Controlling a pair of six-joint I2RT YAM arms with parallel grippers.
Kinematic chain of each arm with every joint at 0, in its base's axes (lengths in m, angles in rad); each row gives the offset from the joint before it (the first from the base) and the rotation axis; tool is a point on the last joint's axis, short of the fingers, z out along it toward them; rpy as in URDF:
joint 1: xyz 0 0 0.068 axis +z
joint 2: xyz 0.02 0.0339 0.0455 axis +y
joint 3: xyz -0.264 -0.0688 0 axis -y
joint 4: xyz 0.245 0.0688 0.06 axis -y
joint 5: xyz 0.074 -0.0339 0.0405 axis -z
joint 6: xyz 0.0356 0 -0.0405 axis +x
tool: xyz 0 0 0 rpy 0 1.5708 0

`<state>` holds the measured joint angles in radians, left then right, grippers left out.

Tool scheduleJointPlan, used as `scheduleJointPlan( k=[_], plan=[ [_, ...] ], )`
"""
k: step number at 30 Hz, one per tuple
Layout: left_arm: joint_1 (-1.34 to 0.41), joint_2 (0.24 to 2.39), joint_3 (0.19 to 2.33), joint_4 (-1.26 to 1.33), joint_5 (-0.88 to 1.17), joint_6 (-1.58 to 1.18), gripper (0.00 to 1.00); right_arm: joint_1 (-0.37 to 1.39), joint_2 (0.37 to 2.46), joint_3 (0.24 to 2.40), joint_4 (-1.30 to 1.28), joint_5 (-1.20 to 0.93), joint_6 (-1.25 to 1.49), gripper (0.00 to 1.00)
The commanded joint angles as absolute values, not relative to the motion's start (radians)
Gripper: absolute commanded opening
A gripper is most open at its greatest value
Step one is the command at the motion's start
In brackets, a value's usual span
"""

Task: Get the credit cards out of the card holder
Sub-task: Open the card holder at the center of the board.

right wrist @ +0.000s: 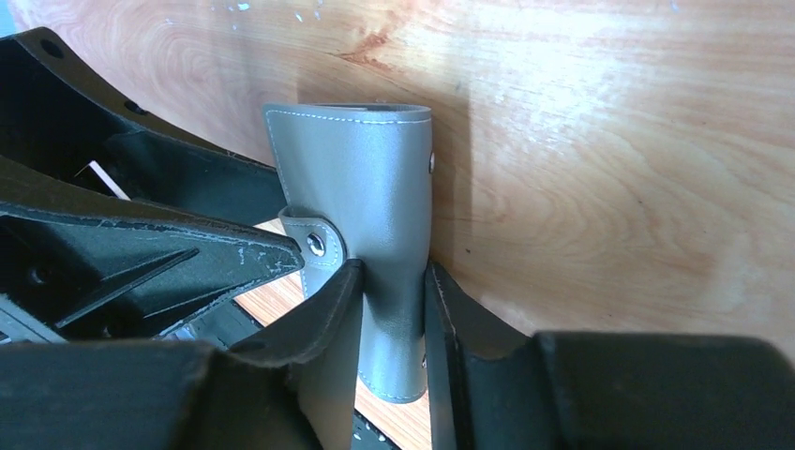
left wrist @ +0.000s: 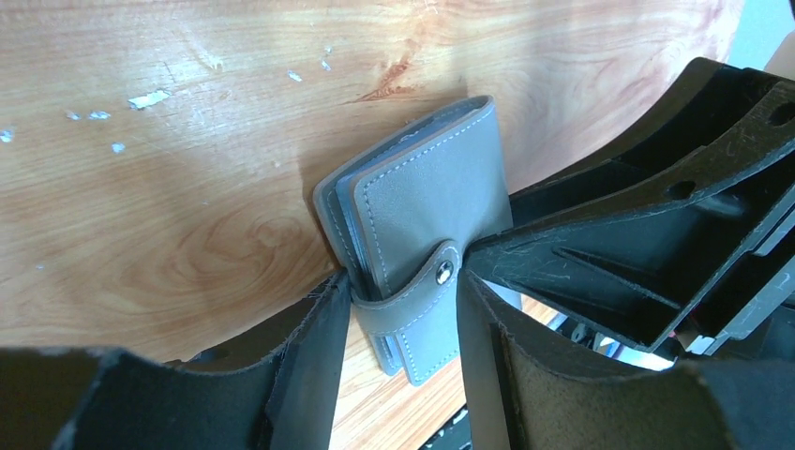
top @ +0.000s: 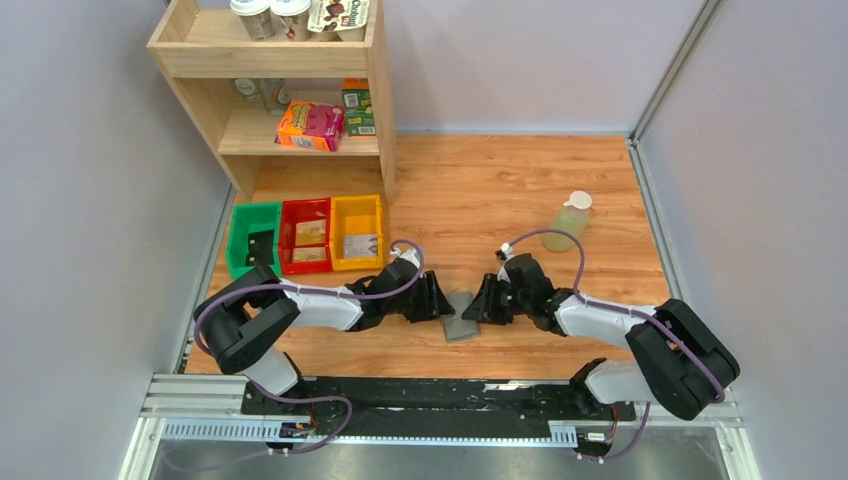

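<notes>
The wallet [top: 460,320] sits low over the table [top: 520,190], near its front edge, between the two grippers, which meet it from opposite sides. The right gripper [top: 487,303] is clamped on it. In the right wrist view its fingers [right wrist: 323,323] pinch the grey cover from both sides and the leather narrows where they press, while the rest of the wallet stands up beyond the fingertips. The left gripper [top: 437,300] is part open around the end with the tab [left wrist: 427,300]. In the left wrist view its fingers [left wrist: 314,361] stand open on either side of the wallet, with the metal snap [left wrist: 442,272] just beside one fingertip. Paler slot edges [left wrist: 349,220] show along the wallet's open side. No cards can be made out.
</notes>
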<state>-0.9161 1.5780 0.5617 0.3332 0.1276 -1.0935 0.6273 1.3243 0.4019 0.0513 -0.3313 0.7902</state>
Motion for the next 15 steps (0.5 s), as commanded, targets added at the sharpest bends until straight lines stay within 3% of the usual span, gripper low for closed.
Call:
scheduleJointPlan(
  k=[1, 6, 15],
  plan=[
    [-0.934, 1.562, 0.593, 0.223, 0.117, -1.026, 0.54, 0.653, 1.365, 0.345, 0.083, -0.298, 0.821, 0.23],
    [-0.936, 1.503, 0.692, 0.011, 0.039, -0.888, 0.58, 0.653, 1.355, 0.322, 0.123, -0.279, 0.853, 0.00],
    [-1.026, 1.445, 0.851, -0.287, -0.138, -0.692, 0.58, 0.653, 1.351, 0.316, 0.147, -0.270, 0.867, 0.00]
  ],
)
